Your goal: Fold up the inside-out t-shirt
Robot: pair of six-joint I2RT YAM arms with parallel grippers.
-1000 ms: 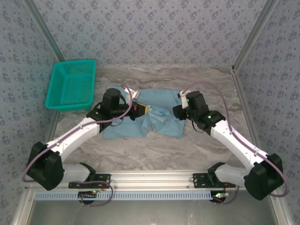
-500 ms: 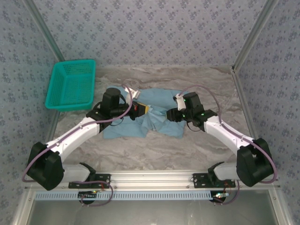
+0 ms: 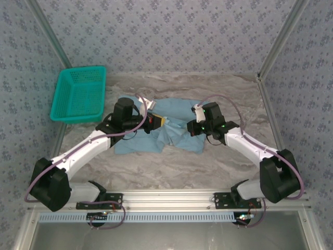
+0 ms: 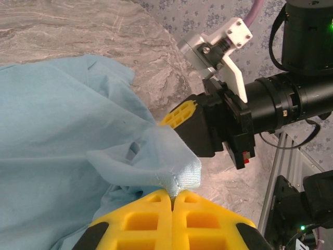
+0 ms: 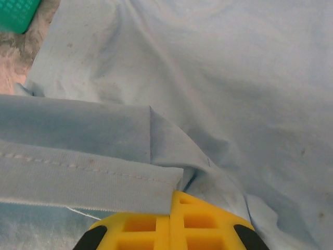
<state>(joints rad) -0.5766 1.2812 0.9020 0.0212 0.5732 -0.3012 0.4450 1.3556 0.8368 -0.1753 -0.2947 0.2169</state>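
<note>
inside-out t-shirt [image 3: 176, 139]: light, limp cotton; we judge stitched hems the best hold; left gripper [image 4: 173, 195] and right gripper [image 5: 171, 200] both pinching hem.

In the past second the right arm [image 3: 250, 148] has swung toward the centre of the frame. The right fingers [image 3: 192, 128], clamped on the t-shirt [image 3: 177, 138], have moved left and slightly down, nearer the left fingers [image 3: 156, 121]. The arm's shoulder joint at lower right has turned inward.
</note>
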